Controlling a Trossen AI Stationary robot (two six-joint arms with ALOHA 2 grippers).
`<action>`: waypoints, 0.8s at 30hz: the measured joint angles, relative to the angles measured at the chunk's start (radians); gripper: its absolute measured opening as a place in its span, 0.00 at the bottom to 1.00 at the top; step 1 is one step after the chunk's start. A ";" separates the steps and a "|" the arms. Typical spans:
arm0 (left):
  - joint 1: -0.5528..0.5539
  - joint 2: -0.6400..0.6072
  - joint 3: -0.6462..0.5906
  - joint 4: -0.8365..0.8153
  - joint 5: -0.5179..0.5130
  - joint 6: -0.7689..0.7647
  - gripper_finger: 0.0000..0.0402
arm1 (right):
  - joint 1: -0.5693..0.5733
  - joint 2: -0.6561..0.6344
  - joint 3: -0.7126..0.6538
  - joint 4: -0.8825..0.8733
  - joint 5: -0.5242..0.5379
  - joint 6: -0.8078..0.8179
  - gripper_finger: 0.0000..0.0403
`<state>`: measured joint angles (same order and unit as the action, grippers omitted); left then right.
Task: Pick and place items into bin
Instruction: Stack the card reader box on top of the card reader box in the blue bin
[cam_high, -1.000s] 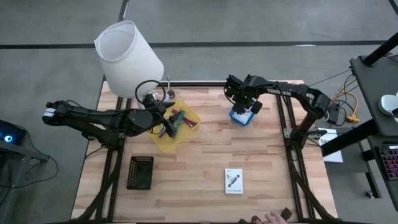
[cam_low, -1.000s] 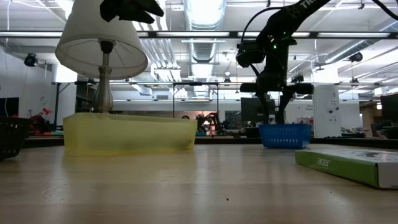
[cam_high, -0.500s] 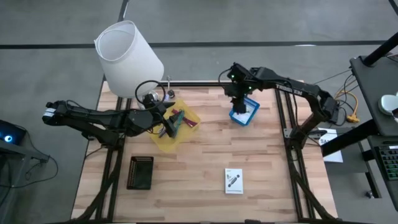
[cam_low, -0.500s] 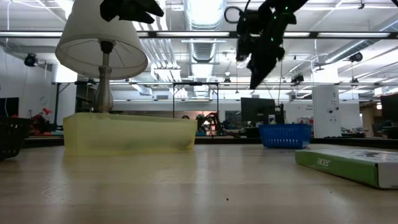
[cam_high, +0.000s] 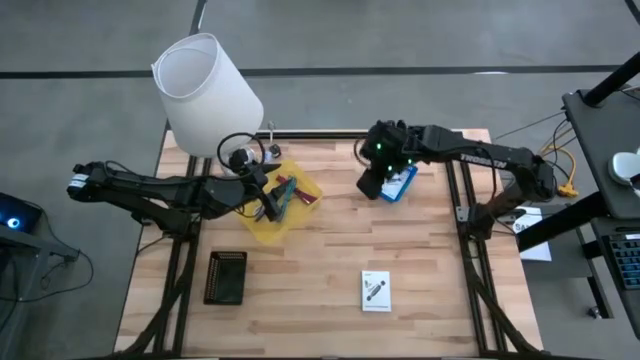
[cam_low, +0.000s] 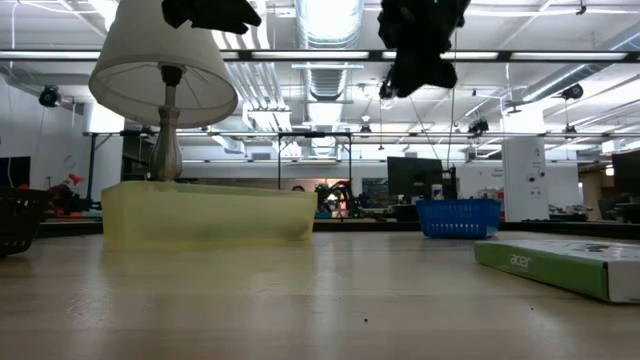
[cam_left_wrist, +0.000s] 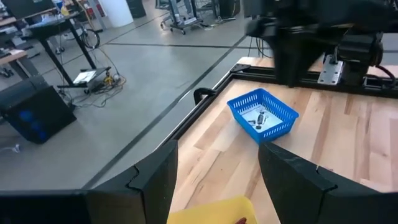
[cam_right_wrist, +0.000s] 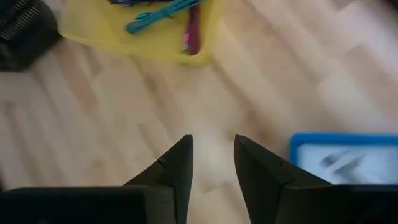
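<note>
Right end effector (cam_high: 372, 186): you see it in the upper middle of the high view, up off the wooden surface (cam_high: 330, 270), just left of the blue basket (cam_high: 399, 183). In the right wrist view its two dark fingers (cam_right_wrist: 178, 165) have a small gap between them and nothing in it, so it holds nothing.
Left end effector (cam_high: 272, 203): you find it left of the middle in the high view, over the yellow tray (cam_high: 262, 226). In the left wrist view its fingers (cam_left_wrist: 155, 177) stand apart with nothing between them.
Yellow tray: it sits on the surface, left of the middle in the high view, just under the white lamp (cam_high: 205, 93). You see it as a pale yellow box at the left of the low view.
Items in the tray: a teal cable (cam_right_wrist: 160, 15) and a slim purple stick (cam_right_wrist: 193, 32) lie side by side inside it.
Blue basket: it sits in the upper middle of the high view. A small silvery-white piece (cam_left_wrist: 257, 118) lies in it.
White packet (cam_high: 376, 290): it lies flat, low and right of the middle in the high view, well apart from both containers.
Black basket (cam_high: 226, 277): it sits in the lower left of the high view, below the yellow tray.
</note>
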<state>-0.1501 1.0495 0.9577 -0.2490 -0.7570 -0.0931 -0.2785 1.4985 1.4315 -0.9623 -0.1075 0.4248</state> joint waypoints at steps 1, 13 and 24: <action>0.000 -0.001 0.000 0.000 0.000 0.007 0.52 | 0.026 -0.001 0.000 0.000 0.002 0.062 0.26; 0.000 -0.007 0.000 -0.001 0.027 0.030 0.52 | 0.361 0.023 0.000 0.000 0.088 0.833 0.20; 0.000 -0.007 0.000 0.000 0.066 0.032 0.52 | 0.623 0.173 0.000 0.083 0.137 1.133 0.25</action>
<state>-0.1505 1.0424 0.9577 -0.2493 -0.6914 -0.0616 0.3441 1.6717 1.4311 -0.8788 0.0299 1.5574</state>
